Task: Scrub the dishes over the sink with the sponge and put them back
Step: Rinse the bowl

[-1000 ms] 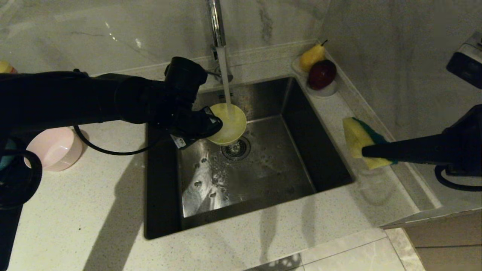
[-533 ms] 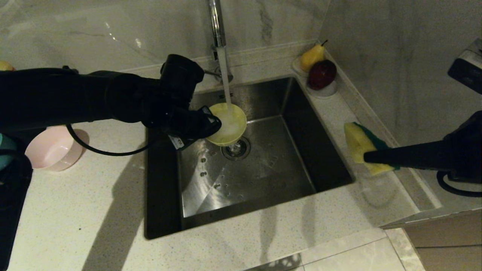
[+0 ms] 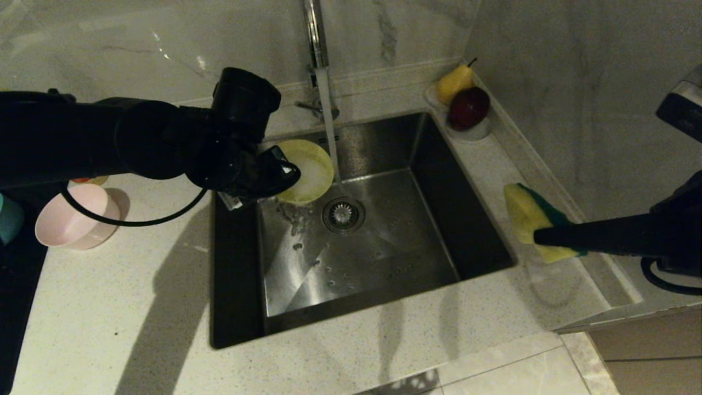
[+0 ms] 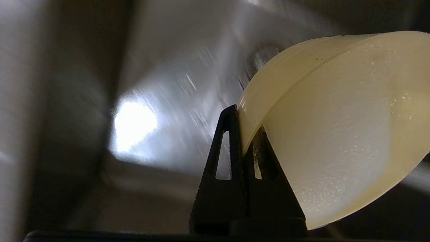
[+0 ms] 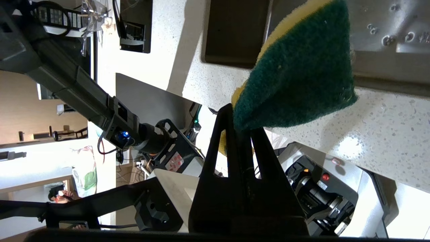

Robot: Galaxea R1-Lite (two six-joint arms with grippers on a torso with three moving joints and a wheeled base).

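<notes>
My left gripper [image 3: 285, 175] is shut on the rim of the yellow bowl [image 3: 304, 170] and holds it tilted over the back left part of the sink [image 3: 384, 247], just left of the running water. In the left wrist view one finger lies inside the yellow bowl [image 4: 336, 134] and one outside, where the left gripper [image 4: 245, 117] pinches the rim. The right gripper [image 3: 540, 236] is shut on the sponge [image 3: 529, 219] above the counter, right of the sink. The sponge's [image 5: 299, 74] green side faces the right wrist camera above the right gripper [image 5: 242, 121]. A pink bowl [image 3: 77, 216] stands on the left counter, with a blue bowl [image 3: 8, 216] at the picture's edge.
The chrome tap [image 3: 313, 33] pours a stream [image 3: 329, 126] towards the drain strainer [image 3: 343, 214]. A white saucer [image 3: 477, 134] with a pear and a dark red apple sits at the sink's back right corner. A marble wall rises close behind.
My left gripper has carried the yellow bowl left and back, out from under the water stream, and tipped it further. The right gripper with the sponge has hardly moved.
</notes>
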